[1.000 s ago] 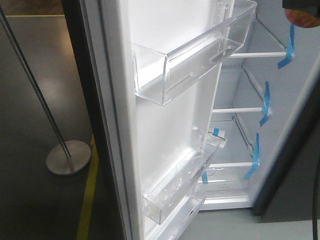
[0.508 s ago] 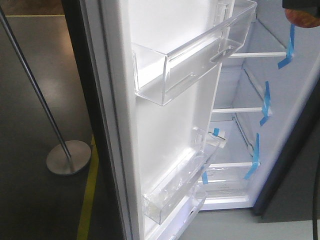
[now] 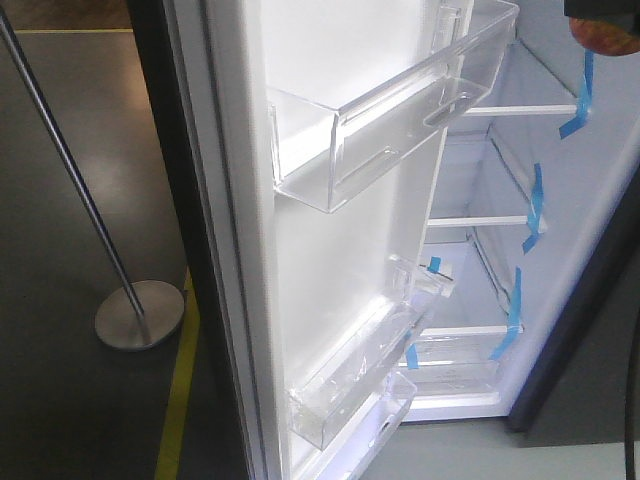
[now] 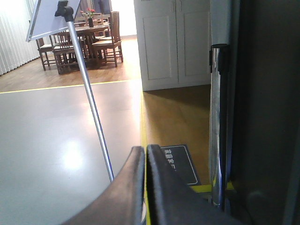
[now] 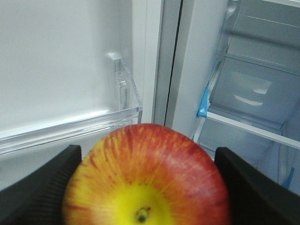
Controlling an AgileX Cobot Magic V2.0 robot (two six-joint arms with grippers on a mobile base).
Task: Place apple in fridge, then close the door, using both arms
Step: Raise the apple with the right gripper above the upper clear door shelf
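The right tool (image 5: 149,187) is clamped on the apple (image 5: 143,159), one black finger against each side, with the fruit's yellow end facing the wrist camera. Beyond it to the left is a clear bin (image 5: 70,126) on the white lining of the door (image 3: 330,250). To the right are the shelves (image 5: 248,129) of the fridge (image 3: 480,170), marked with blue tape (image 5: 203,105). The apple hangs in front of the opening, about level with the hinge gap and not yet over any shelf. In the front view only its red edge shows in the top right corner, up near the top shelf.

The left tool (image 4: 145,183) has its fingers pressed together on nothing. It sits low, outside the wide-open door, near a chrome bar (image 4: 218,126) on the dark outer face, which is probably the handle.

The step in hand is carrying the apple in. Next, I judge, the right arm must reach forward and to the right, past the door bin, and lower the apple until a shelf takes its weight before the fingers part. The apple is round and glossy and may roll, so it should go well back from the edge. The right arm must come clear of the fridge before the left pushes the door closed
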